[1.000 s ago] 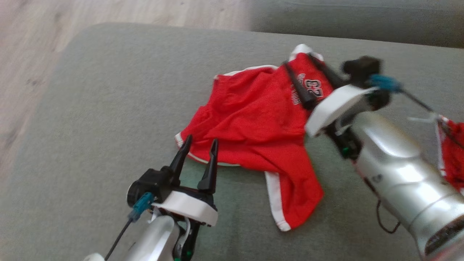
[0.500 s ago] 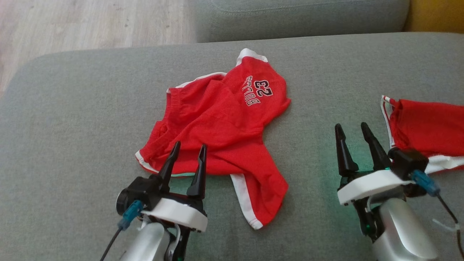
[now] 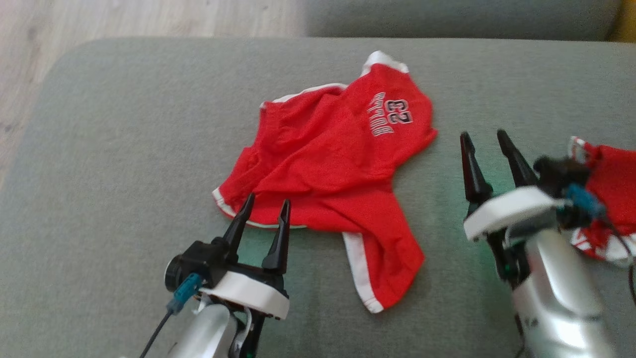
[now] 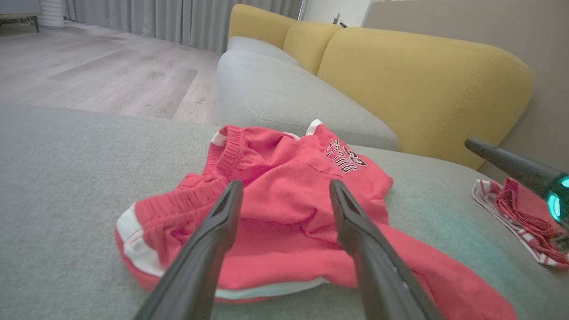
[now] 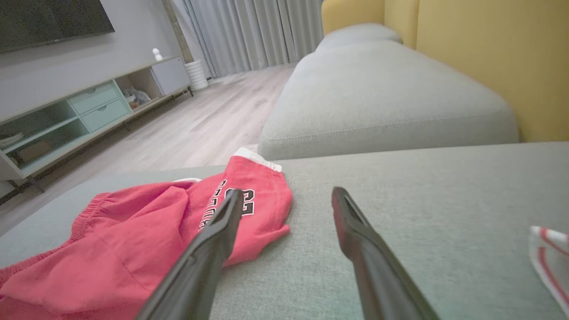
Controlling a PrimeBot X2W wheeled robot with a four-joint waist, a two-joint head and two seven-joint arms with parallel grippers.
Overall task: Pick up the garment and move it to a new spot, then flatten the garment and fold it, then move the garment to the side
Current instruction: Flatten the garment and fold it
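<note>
Right arm's pulled back since a sec ago: then it lay across the print (image 3: 392, 117) on the shorts (image 3: 328, 164). Now R claw (image 3: 483, 134) sits just beside them, over bare sofa (image 3: 124, 149). Cam swung too, so the shorts' shift on screen means nothing; their lie looks the same.

Head view: shorts are crumpled mid-cushion, one leg trailing toward the robot. L claw (image 3: 268, 200) is spread wide & empty, tips at the near white-trimmed edge. R claw is spread & empty too. 2nd garment (image 3: 613, 179) lies behind the R wrist, apart from the shorts.

L wrist view: fingers straddle that near edge. Ribbed band (image 4: 224, 151) is bunched at left. Thin knit, soft folds, prob. floppy. Pickup looks not yet begun. To do it well: dip low, pinch thru both layers near the band, not the loose trim.

R wrist view: printed leg (image 5: 249, 209) lies flat just left of the fingers, white cuff at its far end. R should shift left & take that corner, then both lift together so the cloth hangs w/o twisting. Sofa weave is coarse and may drag.
</note>
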